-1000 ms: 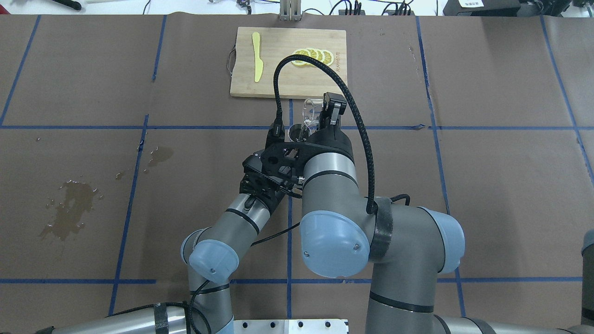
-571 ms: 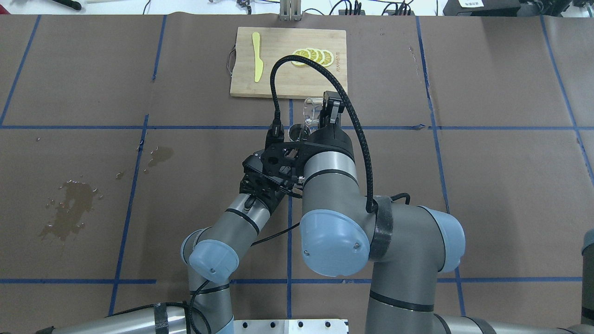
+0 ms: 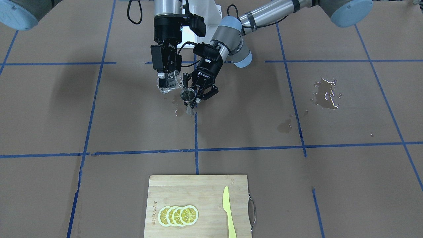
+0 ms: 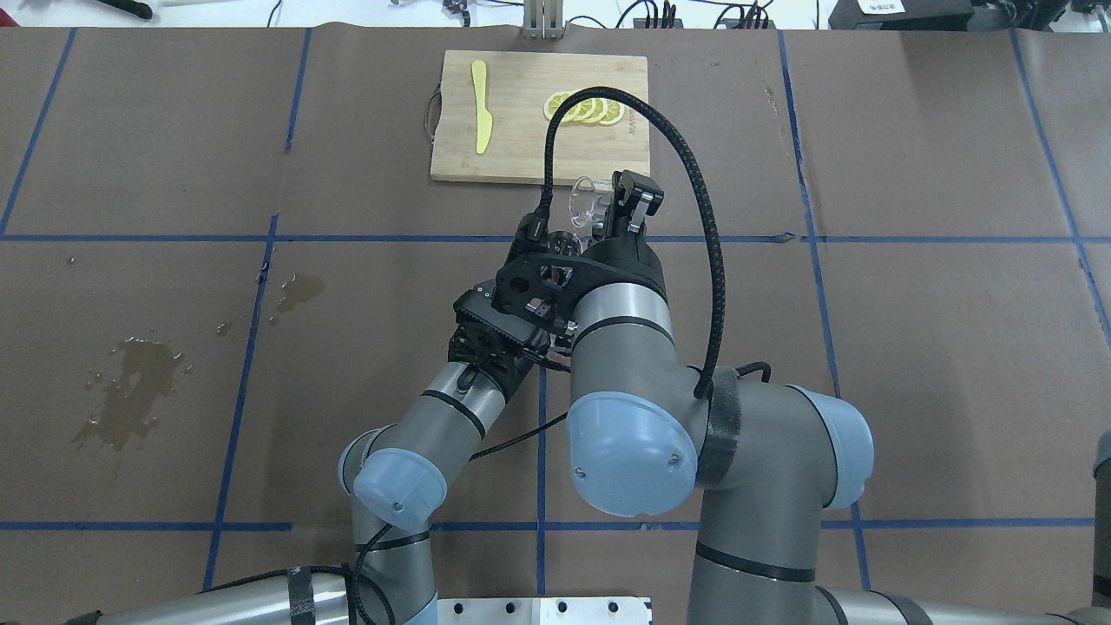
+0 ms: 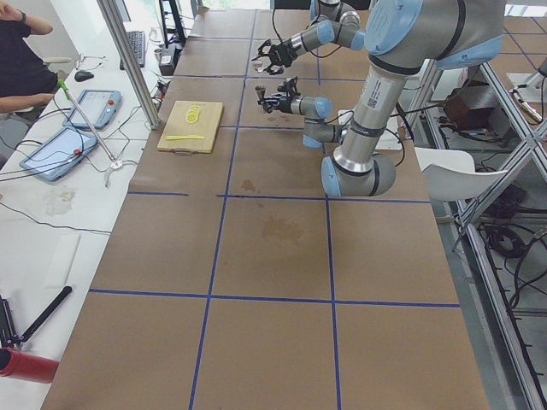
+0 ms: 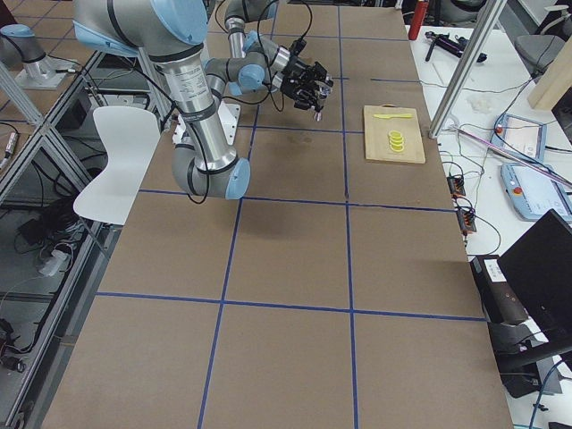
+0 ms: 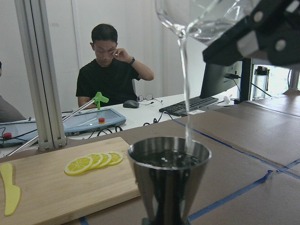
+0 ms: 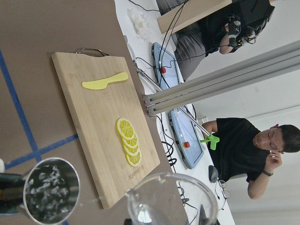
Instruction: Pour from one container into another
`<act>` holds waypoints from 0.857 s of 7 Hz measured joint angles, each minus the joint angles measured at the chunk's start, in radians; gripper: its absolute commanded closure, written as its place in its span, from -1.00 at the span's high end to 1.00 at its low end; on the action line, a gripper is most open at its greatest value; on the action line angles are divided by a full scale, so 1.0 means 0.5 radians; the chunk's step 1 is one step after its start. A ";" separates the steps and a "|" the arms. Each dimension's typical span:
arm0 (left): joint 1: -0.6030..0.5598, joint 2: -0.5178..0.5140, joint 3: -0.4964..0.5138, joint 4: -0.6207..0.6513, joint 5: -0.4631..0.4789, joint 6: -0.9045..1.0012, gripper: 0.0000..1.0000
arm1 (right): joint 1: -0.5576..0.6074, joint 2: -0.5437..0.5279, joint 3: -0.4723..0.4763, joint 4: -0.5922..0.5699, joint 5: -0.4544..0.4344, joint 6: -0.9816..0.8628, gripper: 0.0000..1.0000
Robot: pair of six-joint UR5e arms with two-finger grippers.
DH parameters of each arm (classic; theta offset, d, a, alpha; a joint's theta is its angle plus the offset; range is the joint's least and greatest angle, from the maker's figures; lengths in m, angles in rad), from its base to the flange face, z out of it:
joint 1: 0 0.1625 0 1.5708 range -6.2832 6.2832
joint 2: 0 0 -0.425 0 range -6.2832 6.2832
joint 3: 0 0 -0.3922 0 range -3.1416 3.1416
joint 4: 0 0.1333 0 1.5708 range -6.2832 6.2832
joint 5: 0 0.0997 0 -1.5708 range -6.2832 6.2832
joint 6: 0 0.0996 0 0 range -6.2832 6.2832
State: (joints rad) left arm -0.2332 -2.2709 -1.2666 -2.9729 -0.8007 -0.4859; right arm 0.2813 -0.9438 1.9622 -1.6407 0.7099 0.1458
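Observation:
My right gripper (image 3: pixel 164 81) is shut on the small clear glass cup (image 3: pixel 171 84) and holds it tilted above the table. Beside it and slightly lower, my left gripper (image 3: pixel 195 94) is shut on the silver metal jigger (image 3: pixel 188 96), which stands upright in the air. In the left wrist view a thin stream of water (image 7: pixel 184 84) falls from the glass cup (image 7: pixel 201 16) into the jigger (image 7: pixel 168 173), which holds liquid. From overhead the glass cup (image 4: pixel 590 201) shows beside my right gripper (image 4: pixel 618 207); the jigger (image 4: pixel 562 245) is mostly hidden by the wrist.
A wooden cutting board (image 4: pixel 521 152) with lemon slices (image 4: pixel 586 108) and a yellow knife (image 4: pixel 480 106) lies just beyond the grippers. Wet spots (image 3: pixel 325 94) mark the brown table cover, one (image 3: pixel 179 111) below the jigger. People sit beyond the table's far edge.
My right wrist has turned and shifted slightly right and away, tipping the glass cup further. Its cable has swung to the right. The left arm has not moved.

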 measured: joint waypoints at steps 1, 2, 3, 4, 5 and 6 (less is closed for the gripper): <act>-0.001 0.008 -0.018 0.000 0.000 0.002 -1.00 | 0.007 -0.015 0.002 0.072 0.004 0.140 -1.00; -0.004 0.041 -0.062 0.001 0.001 0.005 -1.00 | 0.018 -0.068 0.007 0.200 0.011 0.248 -1.00; -0.013 0.112 -0.138 0.001 0.004 0.030 -1.00 | 0.031 -0.162 0.018 0.322 0.025 0.406 -1.00; -0.037 0.201 -0.226 -0.003 0.010 0.074 -1.00 | 0.048 -0.248 0.037 0.402 0.057 0.612 -1.00; -0.071 0.304 -0.306 -0.035 0.016 0.097 -1.00 | 0.061 -0.323 0.069 0.448 0.095 0.814 -1.00; -0.107 0.435 -0.355 -0.159 0.017 0.105 -1.00 | 0.075 -0.400 0.111 0.467 0.129 0.965 -1.00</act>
State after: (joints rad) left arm -0.2865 -2.0532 -1.4443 -3.0523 -0.7922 -0.4332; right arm 0.3190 -1.1439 2.0176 -1.4069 0.7746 0.6281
